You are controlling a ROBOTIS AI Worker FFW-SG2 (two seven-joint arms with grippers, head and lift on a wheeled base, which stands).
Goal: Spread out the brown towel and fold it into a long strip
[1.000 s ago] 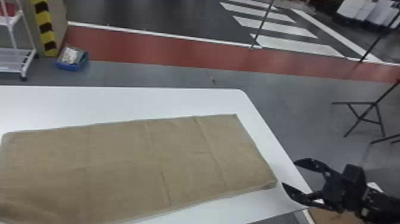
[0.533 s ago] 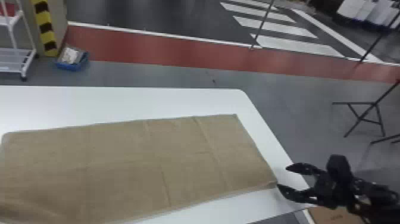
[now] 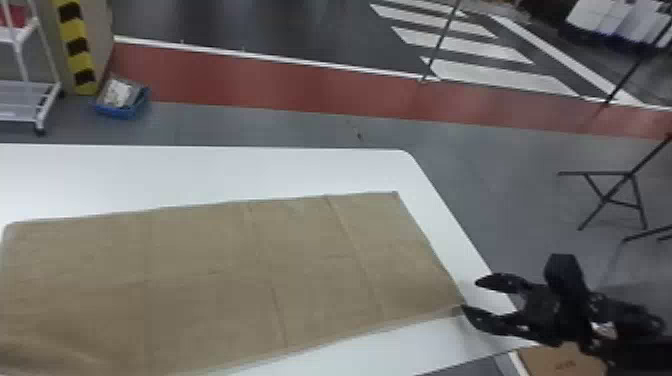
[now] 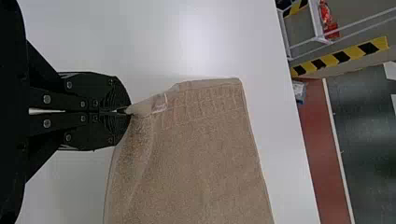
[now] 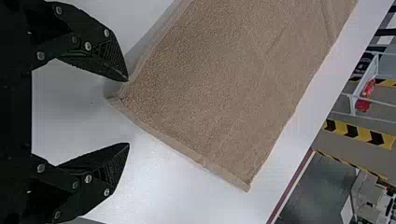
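Clenched a near left corner of the brown towel point(image 3: 215, 290) in the left gripper point(image 4: 127, 111). Found the right gripper point(image 3: 470, 296) released, with fingers well parted at the near right corner and nothing grasped; could not tell of any touch there. Saw the towel spread lengthwise over the white table point(image 3: 200, 170), mostly flat, a little rumpled toward the near left.

Judged a slip possible at the left, from so small a pinch of cloth. Feared a miss at the right, should closing begin above the thin hem or to one side of it. Expected a skewed strip if lifting came from the left alone, or unevenly from both sides, and further creases if pulled too hard along the near edge.

Counted, from near to far: two grippers, one cardboard box point(image 3: 560, 360) beside the table's near right edge, one towel, one table. Beyond, on the floor, counted one blue tray point(image 3: 122, 111) and one white cart point(image 3: 15, 117); past these, one red floor band point(image 3: 280, 92).
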